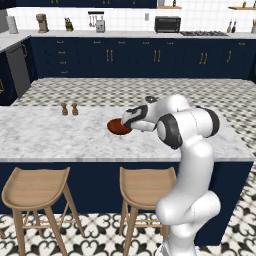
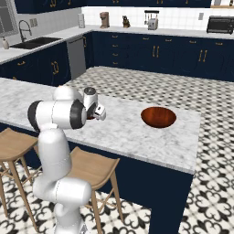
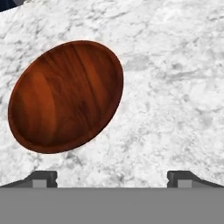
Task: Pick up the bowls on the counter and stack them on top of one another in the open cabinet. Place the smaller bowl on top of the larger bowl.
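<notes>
The smaller bowl (image 3: 65, 96), shallow and glossy reddish-brown, lies on the marble counter (image 3: 175, 87), up and left of my fingertips in the hand view. My gripper (image 3: 112, 179) hovers just above the counter beside it, open, with nothing between the fingers. In the left base view the gripper (image 1: 125, 121) hangs over the right part of that bowl (image 1: 117, 128). The right base view shows the larger bowl (image 2: 158, 117), deeper and dark inside, to the right of the gripper (image 2: 99, 114) near the counter's end. The open cabinet is out of view.
Two small brown shakers (image 1: 69, 108) stand on the counter (image 1: 50, 135) left of the bowl. Wooden stools (image 1: 37, 187) sit along its near side. Navy cabinets and a white counter with appliances (image 1: 167, 23) line the far wall.
</notes>
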Controlling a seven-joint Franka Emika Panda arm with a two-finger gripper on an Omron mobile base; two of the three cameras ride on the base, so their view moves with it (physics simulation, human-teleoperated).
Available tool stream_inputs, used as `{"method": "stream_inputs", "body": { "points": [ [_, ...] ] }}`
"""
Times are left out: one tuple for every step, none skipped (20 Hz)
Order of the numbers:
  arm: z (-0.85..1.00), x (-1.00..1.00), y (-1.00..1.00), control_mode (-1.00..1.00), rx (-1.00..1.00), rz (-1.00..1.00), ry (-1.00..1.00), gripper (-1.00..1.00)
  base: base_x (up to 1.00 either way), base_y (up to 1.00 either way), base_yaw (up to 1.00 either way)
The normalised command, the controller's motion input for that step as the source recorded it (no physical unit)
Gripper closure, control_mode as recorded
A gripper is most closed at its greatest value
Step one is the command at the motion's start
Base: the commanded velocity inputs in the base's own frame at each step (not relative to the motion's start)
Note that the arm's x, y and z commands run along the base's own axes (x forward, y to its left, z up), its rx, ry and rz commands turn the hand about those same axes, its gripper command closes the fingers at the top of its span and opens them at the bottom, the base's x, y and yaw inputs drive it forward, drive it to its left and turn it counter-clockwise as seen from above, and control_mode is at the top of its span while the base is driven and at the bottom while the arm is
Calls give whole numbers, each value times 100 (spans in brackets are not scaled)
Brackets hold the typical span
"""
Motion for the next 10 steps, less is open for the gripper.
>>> {"method": "stream_inputs", "body": {
  "points": [
    [-17,39,3,-100,0,0,-4,-100,0,0,0],
    [-14,44,9,-100,0,0,-4,-100,0,0,0],
    [-22,45,11,-100,0,0,-1,-100,0,0,0],
    [-25,43,10,-100,0,0,0,-100,0,0,0],
    [-18,42,8,-100,0,0,-2,-100,0,0,0],
    [-22,44,9,-100,0,0,0,-100,0,0,0],
    [-24,44,10,-100,0,0,0,-100,0,0,0],
    [-25,44,8,-100,0,0,0,-100,0,0,0],
    [-25,41,7,-100,0,0,0,-100,0,0,0],
    [-18,42,10,-100,0,0,-5,-100,0,0,0]
  ]
}}
